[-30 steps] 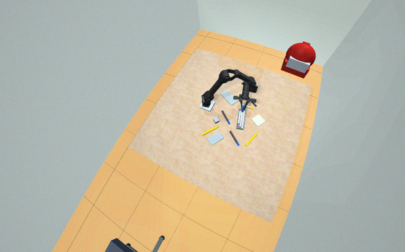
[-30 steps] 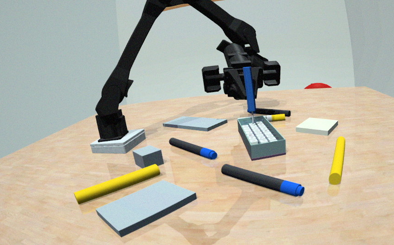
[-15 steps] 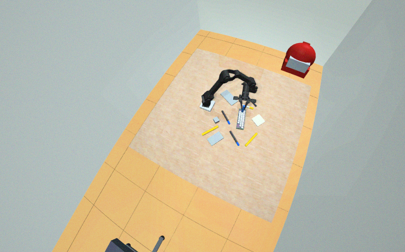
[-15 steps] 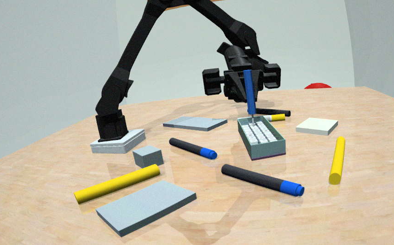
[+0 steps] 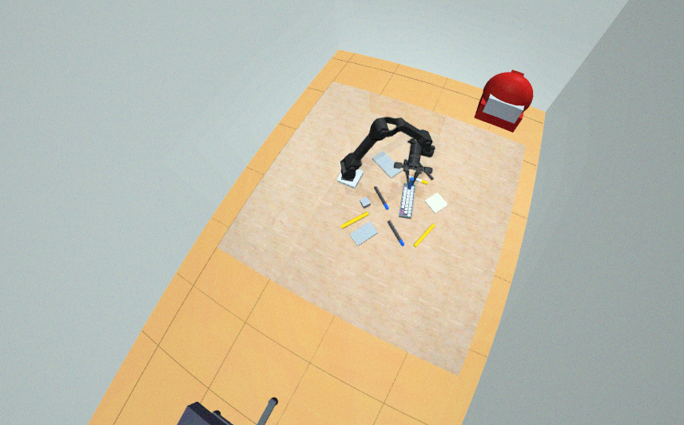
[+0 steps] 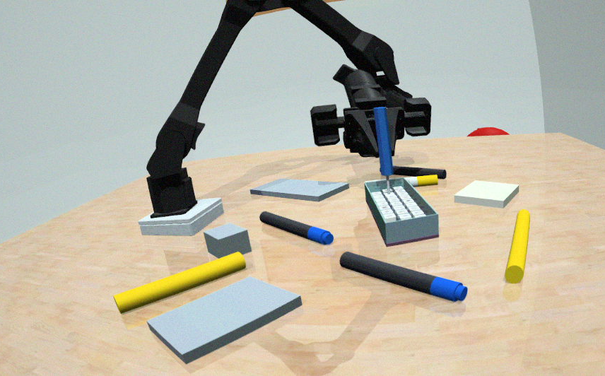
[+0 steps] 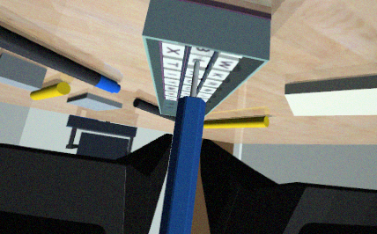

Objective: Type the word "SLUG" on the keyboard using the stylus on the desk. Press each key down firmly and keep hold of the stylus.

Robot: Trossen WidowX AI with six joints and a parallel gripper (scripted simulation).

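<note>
gripper [image 6: 382, 133] pinching blue stylus [image 6: 382, 140] upright, its grey tip down on a key at the keyboard [image 6: 401, 208] end nearest the arm; which letter unclear, typing looks unfinished.

My unit: one matte black arm [image 6: 202, 79] of blocky, angular links with rounded joint housings, bolted to a pale grey square base plate [image 6: 181, 219]. Black hand [image 6: 376, 122], boxy side housings, two tapered fingers [image 6: 365, 128].
</note>
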